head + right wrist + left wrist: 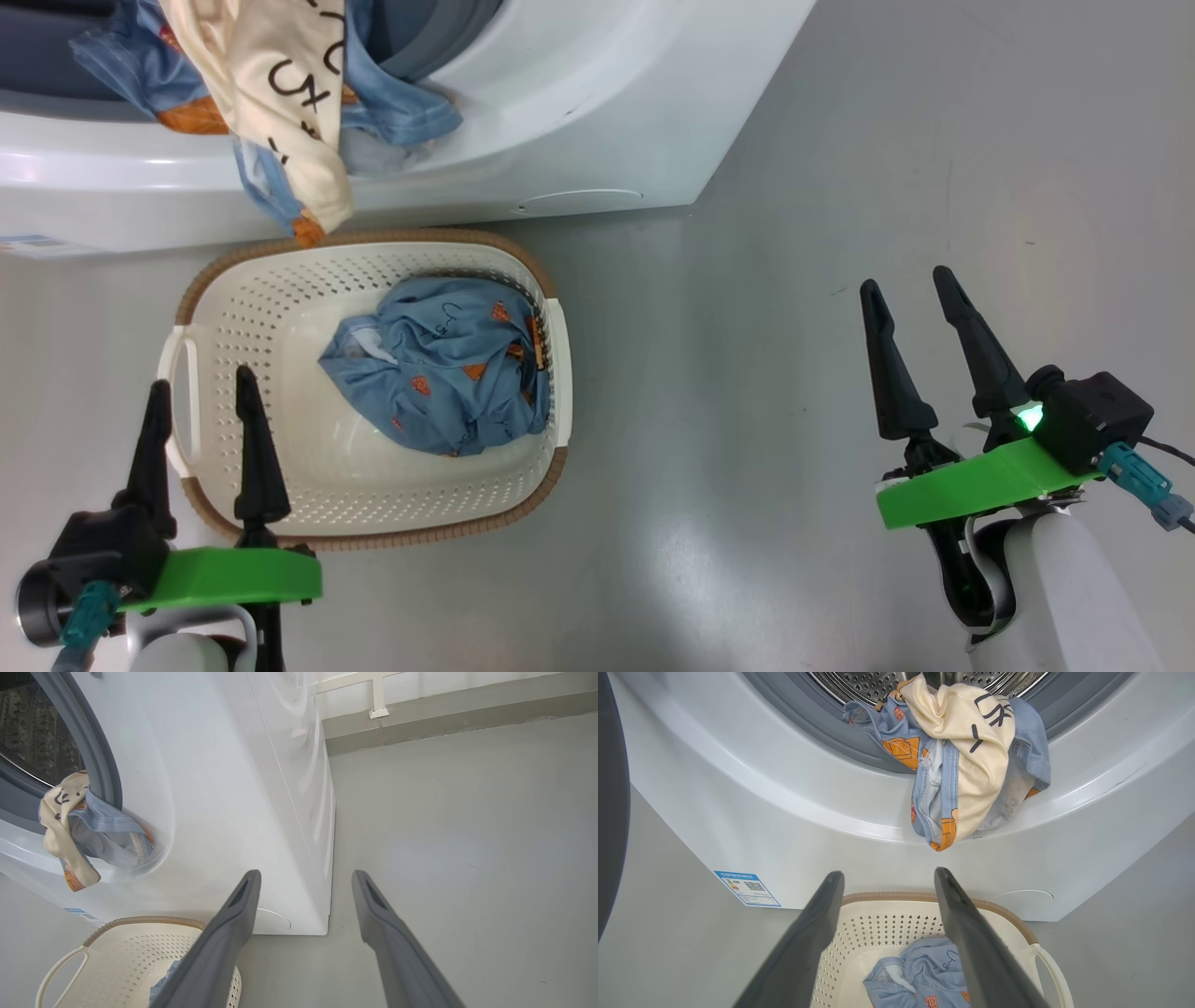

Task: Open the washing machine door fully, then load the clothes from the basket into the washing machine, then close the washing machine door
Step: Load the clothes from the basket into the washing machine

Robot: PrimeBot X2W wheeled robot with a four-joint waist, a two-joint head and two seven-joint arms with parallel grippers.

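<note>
The basket (pixel 280 280) stands on the floor in front of the washing machine (pixel 579 121), with a light blue bundle of clothes (pixel 439 369) in it. More clothes, cream and blue with orange patches (pixel 966 765), hang out over the machine's grey gasket and front lip. The drum mouth is uncovered; a dark curved edge at the far left, likely the washing machine door (pixel 609 812), stands swung aside. My left gripper (pixel 202 383) is open over the basket's left handle, holding nothing. My right gripper (pixel 906 280) is open over bare floor to the right, also holding nothing.
A blue label (pixel 747 888) sits on the machine's lower front corner. Grey floor (pixel 747 420) stretches to the right of the basket and machine. A wall base with a white bracket (pixel 378 711) runs behind the machine.
</note>
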